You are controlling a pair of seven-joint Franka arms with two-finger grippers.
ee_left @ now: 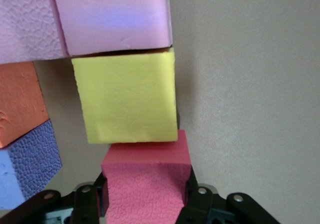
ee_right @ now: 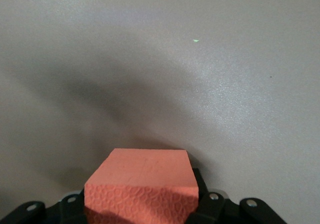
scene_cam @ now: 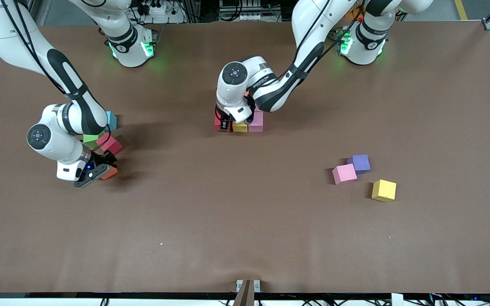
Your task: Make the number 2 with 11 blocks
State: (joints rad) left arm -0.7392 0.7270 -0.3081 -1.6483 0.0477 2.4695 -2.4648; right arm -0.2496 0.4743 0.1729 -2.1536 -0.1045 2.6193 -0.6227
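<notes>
left gripper clamps the red foam cube against the yellow foam cube in the number 2's row; a nudge could skew it. right gripper hugs the orange foam cube, grip possibly unsettled.

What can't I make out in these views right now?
- Front view: the left arm hides the farther rows of the number 2.
- Front view: the right arm covers part of the green cube and light blue cube.
- Right wrist view: orange cube cut off by the edge.
</notes>
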